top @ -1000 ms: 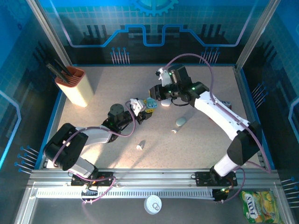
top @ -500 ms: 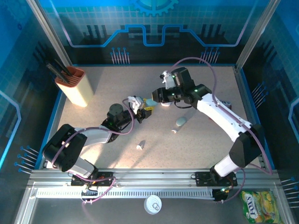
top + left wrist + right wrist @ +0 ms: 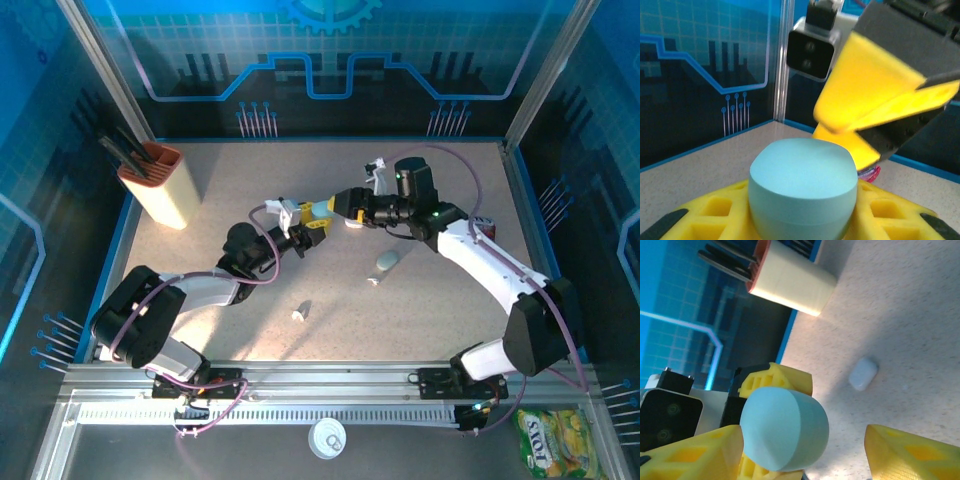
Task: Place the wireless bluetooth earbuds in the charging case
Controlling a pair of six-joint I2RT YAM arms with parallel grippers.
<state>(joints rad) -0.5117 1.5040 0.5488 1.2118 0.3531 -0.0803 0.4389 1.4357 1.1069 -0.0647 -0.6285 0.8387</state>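
A teal, pebble-shaped charging case (image 3: 318,210) is held off the table, lid closed, with my left gripper (image 3: 311,220) shut on it. In the left wrist view the case (image 3: 802,185) sits between that gripper's yellow fingers (image 3: 715,215). My right gripper (image 3: 338,204) stands open right beside it. In the right wrist view its fingers (image 3: 695,452) straddle the case (image 3: 785,427): one is next to it, the other well apart. Two tiny white earbuds (image 3: 300,312) (image 3: 372,281) lie on the table. A small white piece (image 3: 863,373) lies beyond the case.
A cream holder with dark tools (image 3: 155,185) stands at the back left. A grey-green case (image 3: 387,261) and a white case (image 3: 353,223) lie near the middle. A snack packet (image 3: 548,440) and a white disc (image 3: 327,437) lie below the rail.
My right gripper has opened and its arm has swung to the right, the fingers now level with the teal case. The left gripper still holds the case, lifted slightly.
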